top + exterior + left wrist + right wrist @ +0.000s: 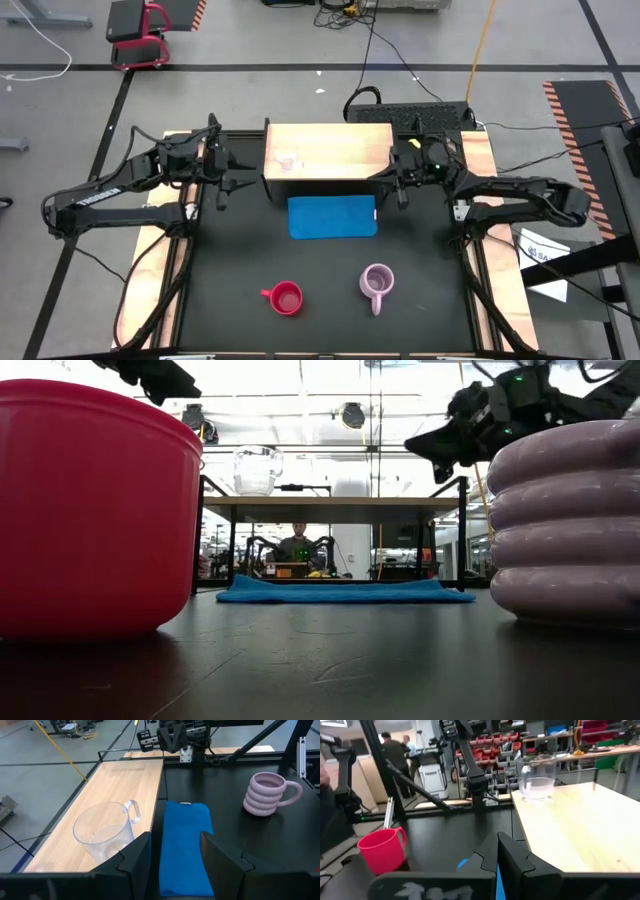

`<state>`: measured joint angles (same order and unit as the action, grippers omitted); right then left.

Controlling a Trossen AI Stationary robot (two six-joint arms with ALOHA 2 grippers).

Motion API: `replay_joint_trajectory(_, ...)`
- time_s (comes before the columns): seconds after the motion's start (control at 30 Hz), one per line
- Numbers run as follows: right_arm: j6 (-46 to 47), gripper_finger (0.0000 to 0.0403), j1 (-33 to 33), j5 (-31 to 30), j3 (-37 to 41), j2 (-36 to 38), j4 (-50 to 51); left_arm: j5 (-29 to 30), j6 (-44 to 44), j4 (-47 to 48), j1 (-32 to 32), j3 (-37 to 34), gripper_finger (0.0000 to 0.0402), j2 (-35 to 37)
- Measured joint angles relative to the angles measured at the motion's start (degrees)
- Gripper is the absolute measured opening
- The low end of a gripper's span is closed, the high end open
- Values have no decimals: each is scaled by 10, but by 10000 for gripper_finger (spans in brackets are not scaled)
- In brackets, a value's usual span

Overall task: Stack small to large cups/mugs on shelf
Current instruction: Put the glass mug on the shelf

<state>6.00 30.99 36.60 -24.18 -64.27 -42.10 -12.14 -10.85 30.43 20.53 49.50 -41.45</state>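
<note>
My left tool (222, 172) hovers spread and empty just off the left end of the shelf (330, 150), where the clear glass cup (289, 161) stands upright. My right tool (398, 178) waits pressed together at the shelf's right end. The red mug (286, 298) and the lilac mug (377, 284) stand apart on the black surface (230, 260), in front of the blue mat (332, 216).
</note>
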Motion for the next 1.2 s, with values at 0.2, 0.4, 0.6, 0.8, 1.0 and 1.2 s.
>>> replay_joint_trajectory(0.2, -12, 0, -7, -2, -67, -53, 30, -3, 0, 2, 0, 0, 173, 0)
replay_joint_trajectory(0.4, -25, 0, -6, -3, -92, -82, 36, -16, 0, 12, 0, 0, 172, 0)
replay_joint_trajectory(0.6, -26, 0, -6, -3, -140, -108, 51, -16, -8, 13, 0, 0, 172, 0)
replay_joint_trajectory(0.8, -26, 0, -6, -3, -180, -157, 56, -16, -18, 11, 0, 0, 172, 0)
replay_joint_trajectory(1.0, -30, 0, -7, -2, -219, -224, 58, -16, -19, 11, 0, 0, 172, 0)
replay_joint_trajectory(1.2, -37, 0, -8, -1, -260, -273, 55, -16, -19, 11, 0, 0, 172, 0)
